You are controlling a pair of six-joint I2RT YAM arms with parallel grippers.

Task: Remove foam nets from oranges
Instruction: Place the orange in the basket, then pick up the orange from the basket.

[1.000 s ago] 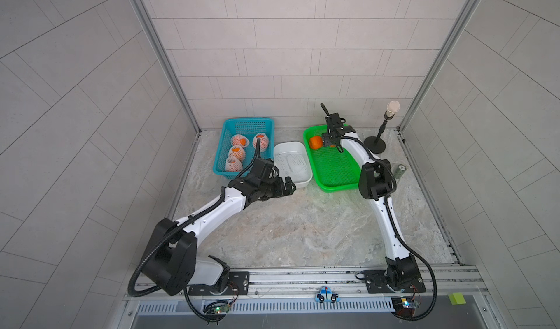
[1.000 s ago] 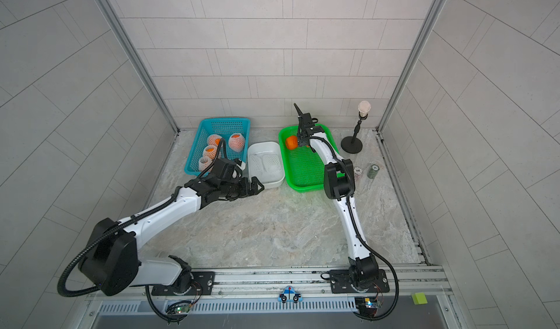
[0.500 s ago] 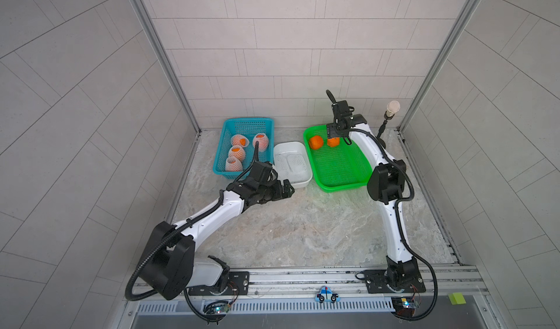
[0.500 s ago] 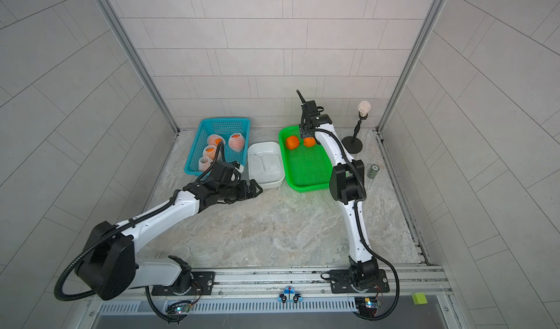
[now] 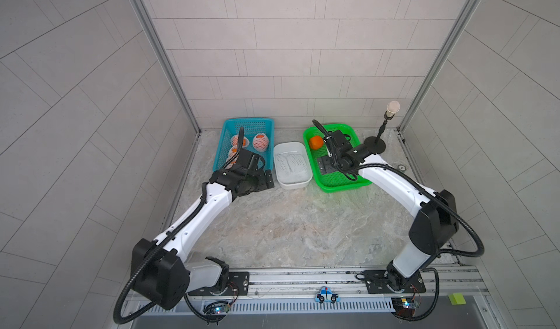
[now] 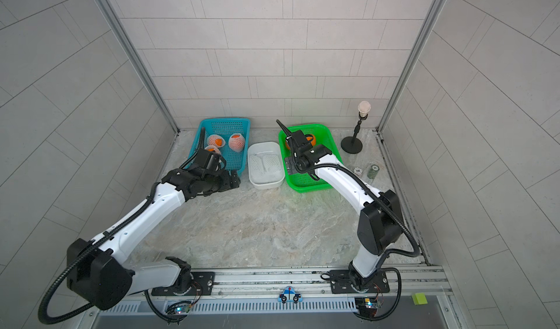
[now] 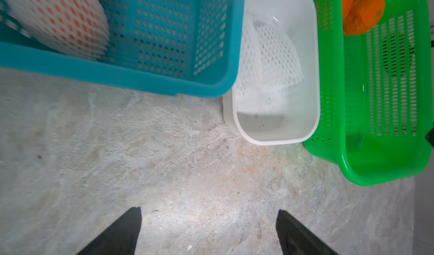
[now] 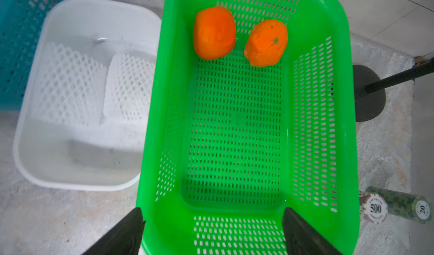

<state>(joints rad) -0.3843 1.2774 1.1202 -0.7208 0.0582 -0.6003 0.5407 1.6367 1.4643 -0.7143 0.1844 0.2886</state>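
Green perforated plastic forms the basket (image 8: pixel 164 115) below the right gripper (image 8: pixel 211 210), whose jaws stand wide apart with nothing between them, above the basket's near end. Two bare oranges (image 8: pixel 214 32) lie at its far end, just beside each other with a narrow gap between.

Next to it sits the white tub (image 8: pixel 70 167) with two empty foam nets (image 8: pixel 68 84) lying flat side by side inside. Beyond the tub is the blue basket (image 7: pixel 145 77). In a top view, at least three netted oranges (image 6: pixel 236 141) rest at its far end, and the left arm hides part of that basket.

The left gripper (image 7: pixel 209 209) is spread wide too and holds nothing — it hangs over the bare marble tabletop (image 7: pixel 164 171), just off the near edges of the blue basket and the tub.
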